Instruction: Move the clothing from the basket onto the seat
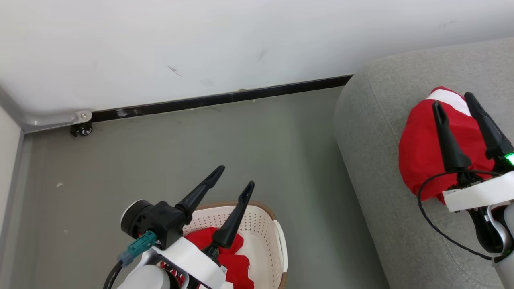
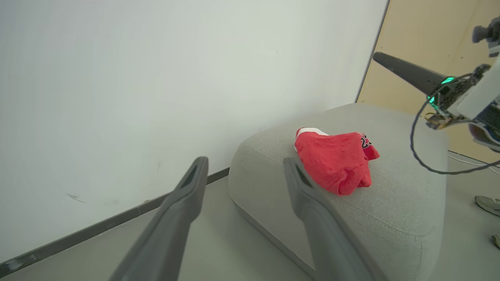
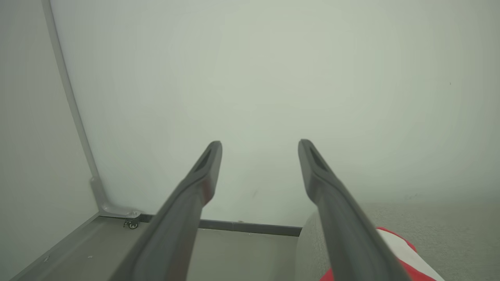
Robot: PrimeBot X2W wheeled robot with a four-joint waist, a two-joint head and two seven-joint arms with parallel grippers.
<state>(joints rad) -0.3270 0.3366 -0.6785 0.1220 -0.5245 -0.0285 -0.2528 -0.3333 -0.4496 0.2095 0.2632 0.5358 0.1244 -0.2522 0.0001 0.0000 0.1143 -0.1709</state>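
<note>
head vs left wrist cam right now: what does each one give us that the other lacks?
Head view adds the basket, red clothing in it, partly hidden by the open left gripper, and a caster at the wall. Left wrist view adds lettering on the red garment, a beige panel and a shoe on the floor. Shared: the seat, that garment lying on it, the open right gripper raised over the seat.

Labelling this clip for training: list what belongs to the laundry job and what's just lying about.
Job: red clothing in the basket; red garment on the seat; left gripper, right gripper, both open.
Lying about: caster wheel, baseboard, shoe.
</note>
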